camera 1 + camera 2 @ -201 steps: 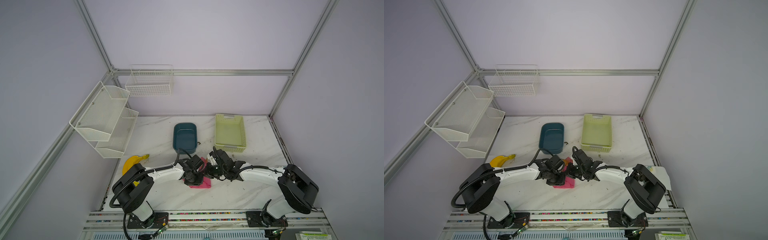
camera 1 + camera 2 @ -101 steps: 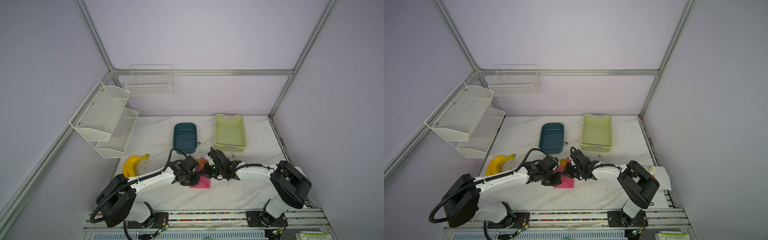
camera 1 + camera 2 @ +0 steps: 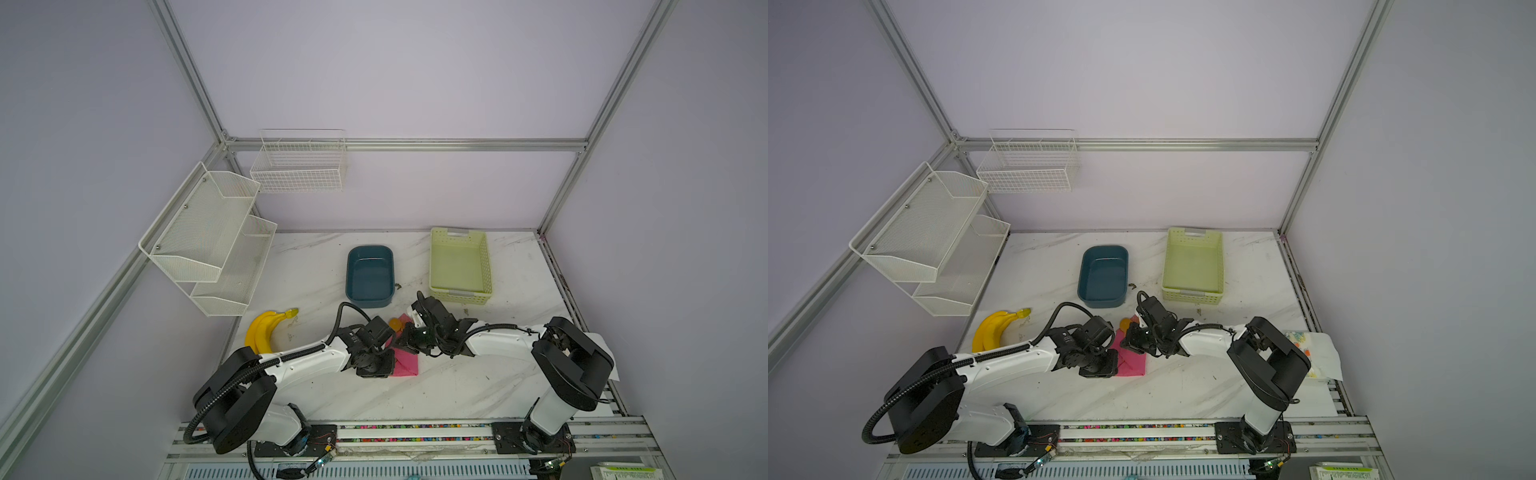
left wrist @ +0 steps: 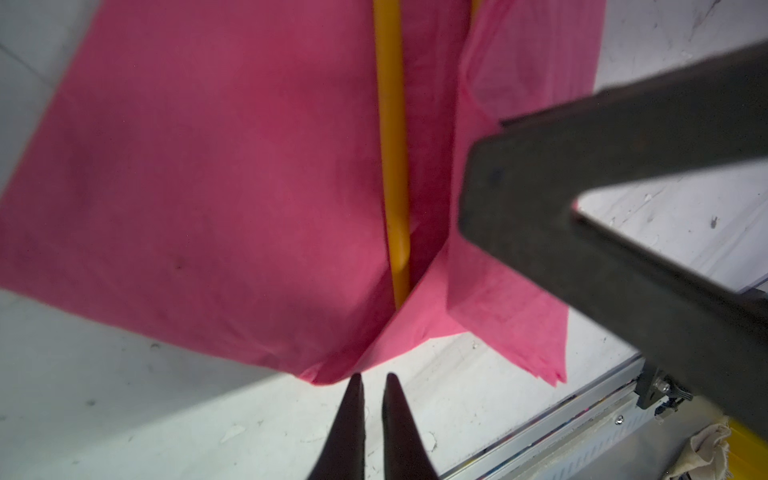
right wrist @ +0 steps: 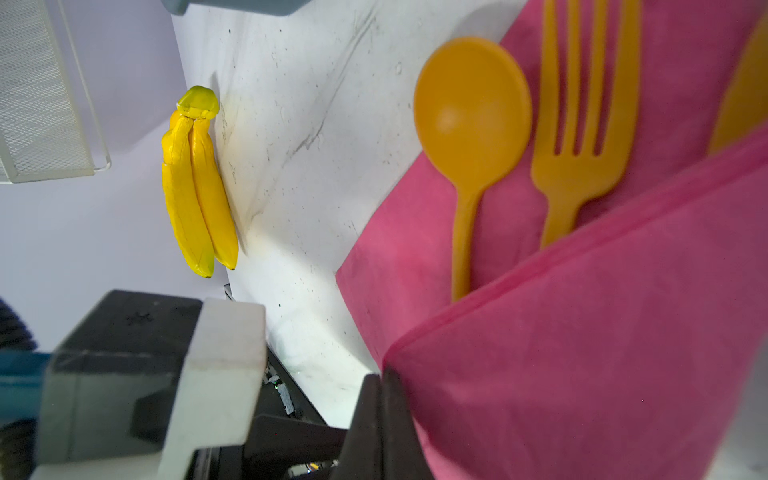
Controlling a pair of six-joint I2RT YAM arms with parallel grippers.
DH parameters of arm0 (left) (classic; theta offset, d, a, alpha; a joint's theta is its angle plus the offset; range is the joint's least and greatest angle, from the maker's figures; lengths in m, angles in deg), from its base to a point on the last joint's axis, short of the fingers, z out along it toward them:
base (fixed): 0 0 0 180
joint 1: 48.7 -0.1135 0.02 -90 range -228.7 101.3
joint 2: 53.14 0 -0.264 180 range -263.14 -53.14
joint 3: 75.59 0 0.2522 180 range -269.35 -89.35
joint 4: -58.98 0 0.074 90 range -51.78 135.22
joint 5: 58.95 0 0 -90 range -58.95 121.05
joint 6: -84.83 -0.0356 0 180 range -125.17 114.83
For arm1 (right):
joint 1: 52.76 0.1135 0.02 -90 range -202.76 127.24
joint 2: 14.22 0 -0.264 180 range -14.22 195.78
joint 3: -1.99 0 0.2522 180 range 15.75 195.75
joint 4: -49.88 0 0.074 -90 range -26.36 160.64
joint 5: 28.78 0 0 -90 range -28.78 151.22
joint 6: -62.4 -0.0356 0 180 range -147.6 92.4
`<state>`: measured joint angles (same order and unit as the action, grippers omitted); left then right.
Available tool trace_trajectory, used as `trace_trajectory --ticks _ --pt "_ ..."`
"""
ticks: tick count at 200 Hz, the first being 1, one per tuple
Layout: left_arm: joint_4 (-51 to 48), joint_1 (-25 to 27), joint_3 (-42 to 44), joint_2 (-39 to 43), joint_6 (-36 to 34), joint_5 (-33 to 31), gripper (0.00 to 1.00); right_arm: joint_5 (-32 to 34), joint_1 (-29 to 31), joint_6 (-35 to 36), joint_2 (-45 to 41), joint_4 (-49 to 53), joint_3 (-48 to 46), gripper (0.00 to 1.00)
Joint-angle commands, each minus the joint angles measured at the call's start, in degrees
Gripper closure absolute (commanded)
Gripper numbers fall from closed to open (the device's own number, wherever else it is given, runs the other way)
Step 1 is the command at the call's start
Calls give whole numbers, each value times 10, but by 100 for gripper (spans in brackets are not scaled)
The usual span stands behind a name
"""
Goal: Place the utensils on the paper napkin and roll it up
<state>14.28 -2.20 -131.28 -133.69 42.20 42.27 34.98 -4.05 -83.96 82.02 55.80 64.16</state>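
Napkin (image 5: pixel 582 353) 1 | spoon (image 5: pixel 471 108) 1 | fork (image 5: pixel 582 145) 1 | knife (image 5: pixel 744 95) 1 | bananas (image 5: pixel 195 187) 2

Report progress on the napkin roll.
Done: spoon, fork and knife lie on the paper napkin. In hand: the right gripper pinches one edge, folded over the handles; the left gripper sits at a corner. Left: rolling it fully; the heads are uncovered.

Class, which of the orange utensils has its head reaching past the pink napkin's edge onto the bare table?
The spoon: its round bowl overhangs the napkin edge, while the fork has its tines on pink.
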Motion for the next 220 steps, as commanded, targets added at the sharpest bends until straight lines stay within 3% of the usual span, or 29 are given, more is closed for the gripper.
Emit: trace_trajectory --ticks 1,220 --pt "8 -3 24 1 1 -9 89 -6 6 -11 13 -18 15 100" --pt "21 -4 35 -19 4 -3 89 -7 28 -29 93 -77 35 100"
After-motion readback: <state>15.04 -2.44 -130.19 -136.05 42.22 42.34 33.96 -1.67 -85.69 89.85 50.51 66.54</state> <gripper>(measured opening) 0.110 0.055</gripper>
